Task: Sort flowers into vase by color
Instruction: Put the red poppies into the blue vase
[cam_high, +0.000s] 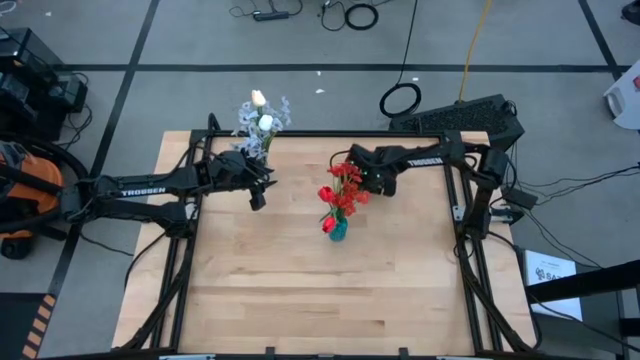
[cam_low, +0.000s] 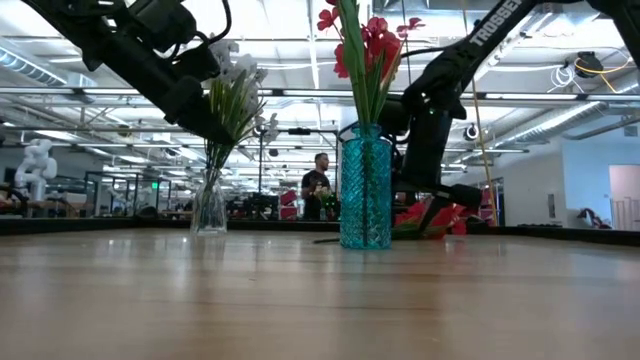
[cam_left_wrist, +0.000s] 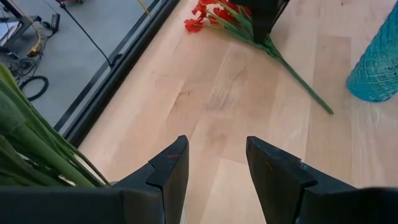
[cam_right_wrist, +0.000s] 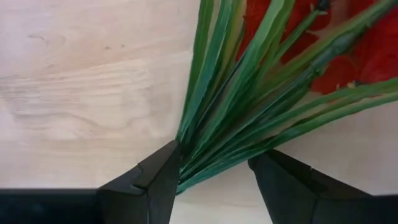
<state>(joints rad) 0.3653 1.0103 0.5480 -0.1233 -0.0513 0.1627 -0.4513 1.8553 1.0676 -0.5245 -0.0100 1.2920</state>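
A teal vase (cam_high: 337, 231) (cam_low: 366, 190) stands mid-table with red flowers (cam_high: 340, 195) in it. At the far left a clear vase (cam_low: 208, 205) holds white and pale flowers (cam_high: 262, 125). One red flower (cam_high: 345, 172) (cam_left_wrist: 211, 15) lies flat on the table beyond the teal vase, its stem (cam_left_wrist: 298, 78) pointing toward that vase. My right gripper (cam_high: 372, 183) (cam_right_wrist: 214, 162) points down over it, open, one finger on either side of its green leaves (cam_right_wrist: 249, 93). My left gripper (cam_high: 258, 195) (cam_left_wrist: 217, 155) hovers open with nothing in it beside the clear vase. My right gripper comes at the lying red flower from above, its fingers lying across the bunch of green leaves (cam_right_wrist: 205, 149) below the blooms. One fingertip (cam_right_wrist: 163, 167) stands right at the leaves' edge; whether it touches them I cannot tell. The flower rests flat on the table.
A black frame rail (cam_high: 330, 134) runs along the table's far edge, close behind the clear vase. Bare wood (cam_high: 320, 300) fills the table's near half. Green stems (cam_left_wrist: 31, 149) of the clear vase's bunch stand close beside my left gripper.
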